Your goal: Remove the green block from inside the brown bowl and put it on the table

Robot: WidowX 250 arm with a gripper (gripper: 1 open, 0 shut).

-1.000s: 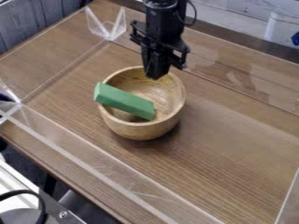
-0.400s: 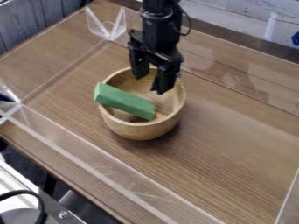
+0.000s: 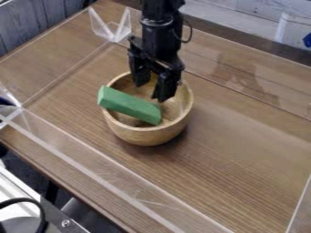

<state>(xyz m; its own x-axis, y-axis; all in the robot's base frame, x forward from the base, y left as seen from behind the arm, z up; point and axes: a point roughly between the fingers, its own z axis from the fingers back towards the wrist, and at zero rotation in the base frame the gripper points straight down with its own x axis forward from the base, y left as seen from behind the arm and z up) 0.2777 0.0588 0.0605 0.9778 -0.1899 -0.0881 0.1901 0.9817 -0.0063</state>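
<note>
The green block (image 3: pixel 129 106) lies tilted across the left side of the brown bowl (image 3: pixel 148 131), one end resting over the rim. My gripper (image 3: pixel 152 85) points straight down over the bowl's back half, its two black fingers spread open and dipping just inside the rim. Nothing is between the fingers, and they stand just behind and to the right of the block. The bowl sits on the wood-grain table (image 3: pixel 243 155).
Clear acrylic walls edge the table: one runs along the front left (image 3: pixel 73 155) and another stands at the back left (image 3: pixel 109 27). Bare tabletop stretches to the right of the bowl and in front of it.
The gripper went from shut to open. It also sank a little into the bowl and shifted slightly left toward the block. The block and bowl have not moved.
</note>
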